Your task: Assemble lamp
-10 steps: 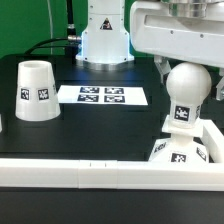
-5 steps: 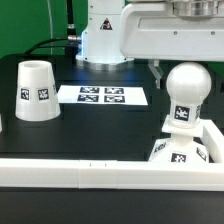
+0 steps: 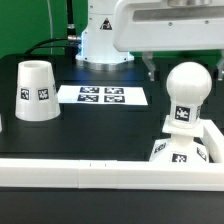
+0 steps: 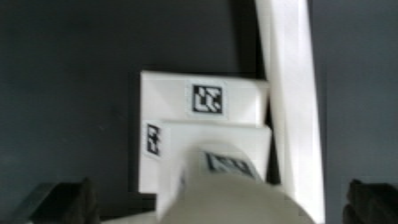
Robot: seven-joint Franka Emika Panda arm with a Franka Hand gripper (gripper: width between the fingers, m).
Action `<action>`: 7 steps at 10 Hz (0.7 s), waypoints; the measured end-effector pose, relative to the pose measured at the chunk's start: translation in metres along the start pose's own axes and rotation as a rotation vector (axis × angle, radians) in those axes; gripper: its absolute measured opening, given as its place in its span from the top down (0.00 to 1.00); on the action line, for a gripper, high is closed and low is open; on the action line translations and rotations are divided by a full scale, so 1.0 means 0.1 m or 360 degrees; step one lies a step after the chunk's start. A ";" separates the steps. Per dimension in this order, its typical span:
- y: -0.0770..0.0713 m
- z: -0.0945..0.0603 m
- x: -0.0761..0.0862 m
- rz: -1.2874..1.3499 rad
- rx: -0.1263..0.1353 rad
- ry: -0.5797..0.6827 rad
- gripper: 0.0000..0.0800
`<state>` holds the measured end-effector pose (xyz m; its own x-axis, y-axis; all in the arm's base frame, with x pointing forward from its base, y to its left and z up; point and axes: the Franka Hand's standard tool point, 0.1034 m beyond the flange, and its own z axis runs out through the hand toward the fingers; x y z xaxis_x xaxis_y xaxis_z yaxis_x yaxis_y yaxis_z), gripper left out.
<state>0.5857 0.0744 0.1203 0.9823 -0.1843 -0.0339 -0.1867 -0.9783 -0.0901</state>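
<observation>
The ball-headed bulb (image 3: 188, 95) stands upright on the tagged white base (image 3: 182, 152) at the exterior view's right, against the white rail. The tapered shade (image 3: 37, 90) stands mouth down at the left. My gripper (image 4: 221, 205) is open and empty above the bulb. In the wrist view its two dark fingers (image 4: 68, 200) stand wide apart on either side of the blurred bulb head (image 4: 222, 190), with the base (image 4: 205, 100) below. In the exterior view two dark fingers show under the white hand, on either side of the bulb's head and apart from it.
The marker board (image 3: 103, 96) lies flat behind the middle of the black table. A white rail (image 3: 100, 172) runs along the front edge and turns up the right side (image 4: 285, 60). The robot's base (image 3: 105, 35) stands at the back.
My hand has risen and shifted toward the exterior view's left, away from the bulb's head. The bulb stays standing on the base. The shade has not moved.
</observation>
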 end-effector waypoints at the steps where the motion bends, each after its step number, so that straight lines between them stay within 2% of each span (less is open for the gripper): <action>1: 0.14 0.00 -0.10 -0.0049 -0.0007 -0.0006 0.13; 3: 0.48 0.04 -0.23 -0.0098 -0.0023 -0.0007 0.13; 4: 0.58 0.01 -0.23 -0.0071 -0.0028 -0.0005 0.13; 7: 0.53 0.03 -0.23 -0.0086 -0.0027 -0.0008 0.13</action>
<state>0.5528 0.0276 0.1134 0.9908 -0.1305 -0.0345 -0.1328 -0.9883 -0.0752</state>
